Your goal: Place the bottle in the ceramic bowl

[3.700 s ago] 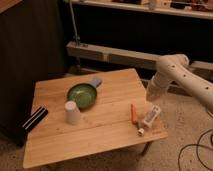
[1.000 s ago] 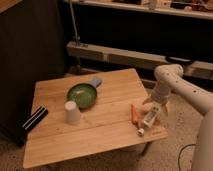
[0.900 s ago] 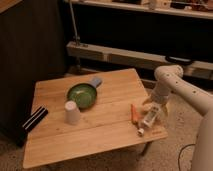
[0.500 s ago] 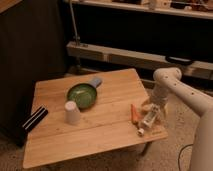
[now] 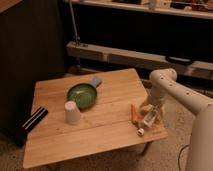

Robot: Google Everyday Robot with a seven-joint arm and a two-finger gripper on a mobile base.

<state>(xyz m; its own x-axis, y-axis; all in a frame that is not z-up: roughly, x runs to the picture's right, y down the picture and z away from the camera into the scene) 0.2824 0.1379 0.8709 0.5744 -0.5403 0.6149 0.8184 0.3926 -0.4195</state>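
Note:
The small white bottle (image 5: 149, 121) lies on its side at the right edge of the wooden table (image 5: 110, 132), its narrow cap end pointing to the front. My gripper (image 5: 148, 111) hangs from the white arm (image 5: 162, 85) directly over the bottle's rear half, down at or touching it. The green ceramic bowl (image 5: 82, 95) sits upright and empty at the table's middle left, well apart from the gripper.
A thin orange stick (image 5: 133, 113) lies just left of the bottle. A white upside-down cup (image 5: 72, 112) stands in front of the bowl. A grey-blue object (image 5: 95, 82) lies behind the bowl. A black flat object (image 5: 33, 120) sits at the left edge. Shelving stands behind.
The arm has bent in and lowered, bringing the gripper down from above the table's right edge onto the bottle. The bottle, bowl and cup have not moved.

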